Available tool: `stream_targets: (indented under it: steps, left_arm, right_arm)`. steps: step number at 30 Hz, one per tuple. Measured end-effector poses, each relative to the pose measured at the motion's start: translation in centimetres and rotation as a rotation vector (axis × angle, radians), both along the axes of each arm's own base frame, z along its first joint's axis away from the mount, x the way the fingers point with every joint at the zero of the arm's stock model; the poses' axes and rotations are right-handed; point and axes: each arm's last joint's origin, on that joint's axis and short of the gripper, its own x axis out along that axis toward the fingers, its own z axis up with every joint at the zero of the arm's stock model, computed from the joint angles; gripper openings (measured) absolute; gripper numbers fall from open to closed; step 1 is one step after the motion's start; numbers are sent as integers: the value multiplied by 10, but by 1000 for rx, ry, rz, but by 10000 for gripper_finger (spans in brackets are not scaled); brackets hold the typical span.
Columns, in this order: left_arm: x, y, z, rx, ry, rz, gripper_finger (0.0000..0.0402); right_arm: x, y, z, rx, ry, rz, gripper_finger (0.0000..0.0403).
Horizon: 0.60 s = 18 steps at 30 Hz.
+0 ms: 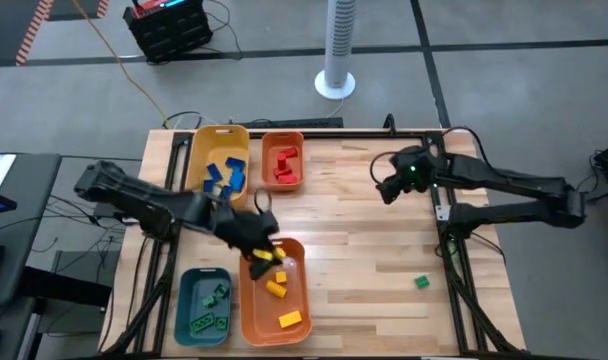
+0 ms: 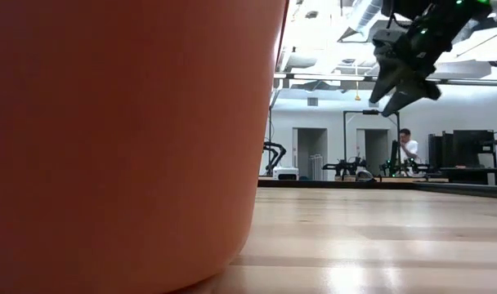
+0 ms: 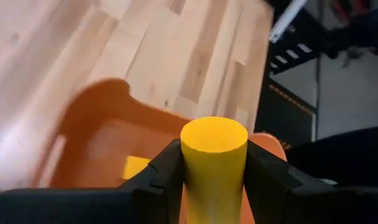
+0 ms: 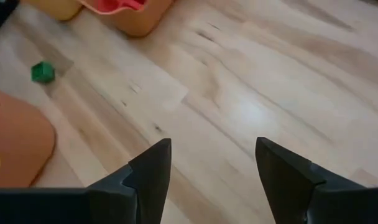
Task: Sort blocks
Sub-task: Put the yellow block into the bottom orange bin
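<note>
**Yellow block poised over its bin; a lone green block waits by the right edge**

High view: the left gripper (image 1: 259, 240) hangs over the far end of the orange bin (image 1: 296, 332) near the table's front-left corner, clamped on a yellow block (image 1: 265, 257). That bin already holds other yellow blocks (image 1: 290, 319), so the held piece sits directly above where it belongs; the coming move looks like a plain release downward. The teal bin (image 1: 184, 300) beside it holds green blocks (image 1: 210, 322), the yellow bin (image 1: 199, 150) at the back edge holds blue blocks (image 1: 227, 174), and the small orange bin (image 1: 267, 165) next to it holds red blocks (image 1: 284, 165). One green block (image 1: 421, 283) lies loose on the table (image 1: 384, 240) near its right edge, closer to the front. The right gripper (image 1: 389, 188) hovers toward the back right and is clearly the nearer arm to it.

Low view: an orange bin wall fills the left side; the right gripper (image 2: 404, 86) hangs high above the wood, fingers spread.

Left wrist view: both fingers press a yellow cylindrical block (image 3: 214, 165), its long axis running across the fingers, with the bin's interior beyond it.

Right wrist view: the fingers (image 4: 153, 171) stand apart and empty; the green block (image 4: 43, 72) lies well ahead and off to one side.
</note>
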Motion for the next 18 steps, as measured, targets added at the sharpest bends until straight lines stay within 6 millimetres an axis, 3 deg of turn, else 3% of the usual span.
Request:
stream_targets:
  steps: [7,12,18]
  left_arm:
    - [37,-38,-17,-23,157,103,122]
    - [60,-47,-12,19,266,129,122]
    - [80,-50,-16,27,364,182,122]
  right_arm:
    - [31,-13,-15,-47,6,187,237]
    - [43,-11,-22,-47,9,251,237]
    - [40,-2,-15,-81,-18,312,237]
